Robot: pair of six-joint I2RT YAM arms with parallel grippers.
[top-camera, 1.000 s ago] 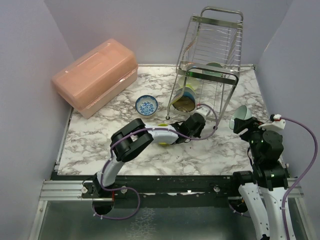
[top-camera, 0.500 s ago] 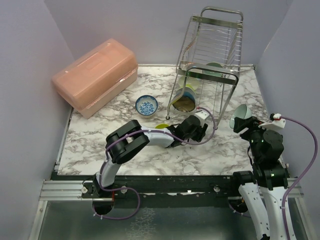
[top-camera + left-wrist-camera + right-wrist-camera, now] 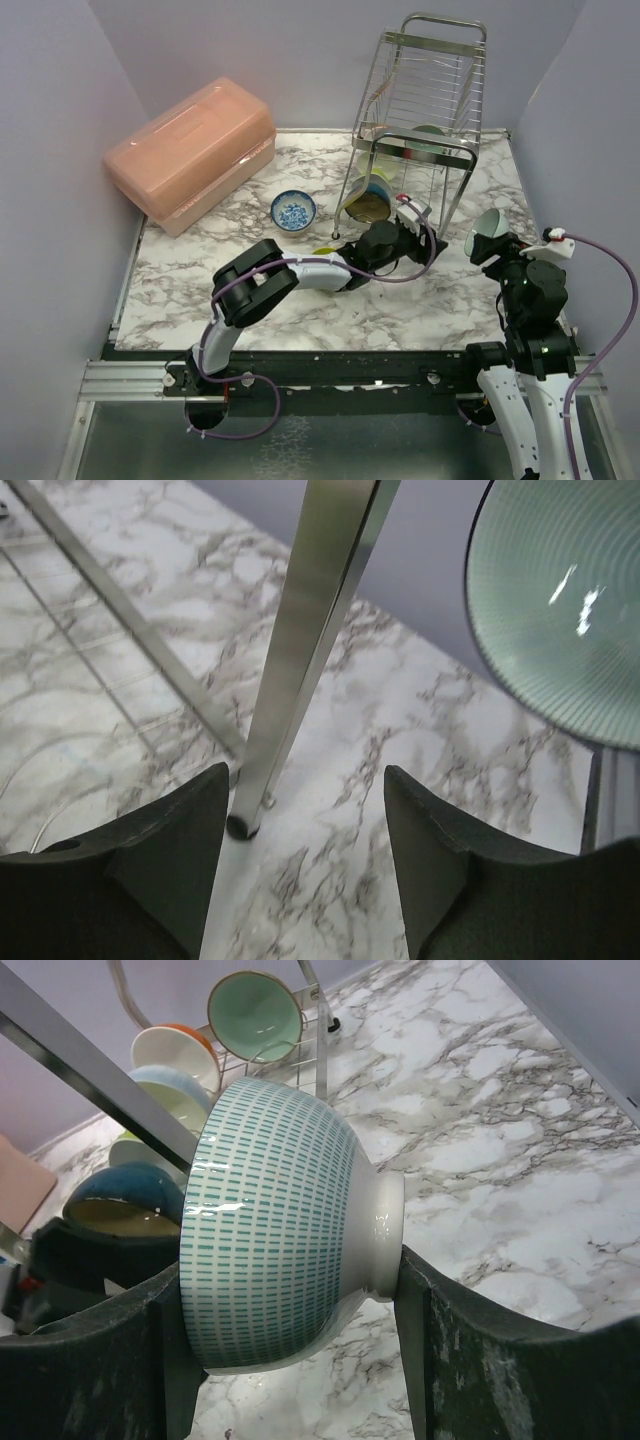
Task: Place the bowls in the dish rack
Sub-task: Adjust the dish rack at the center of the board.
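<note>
From above, the rack (image 3: 425, 120) stands at the back of the counter (image 3: 200, 290), with racked bowls (image 3: 372, 195) on edge in its lower tier. The left pincer (image 3: 405, 222) reaches in at the rack's foot. A lime bowl (image 3: 325, 252) peeks out beside that arm, and a blue bowl (image 3: 294, 211) sits loose near the box (image 3: 190, 150). The right pincer (image 3: 490, 245) holds a teal bowl (image 3: 487, 230) up, right of the rack.

At the left wrist, the pincer (image 3: 305, 810) gapes wide and grips nothing. A rack leg (image 3: 310, 630) stands beyond the gap, and the teal bowl's ribbed inside (image 3: 570, 600) hangs at upper right.

At the right wrist, the pincer (image 3: 290, 1300) clamps the teal bowl (image 3: 280, 1220) on its side, one finger at the rim, the other against the foot. The racked bowls (image 3: 255, 1010) wait behind.

The bowls look like glazed ceramic: stiff, slick, and likely to chip against steel. A rim-to-foot pinch could slip, so gripping across the wall at the rim seems safer.
</note>
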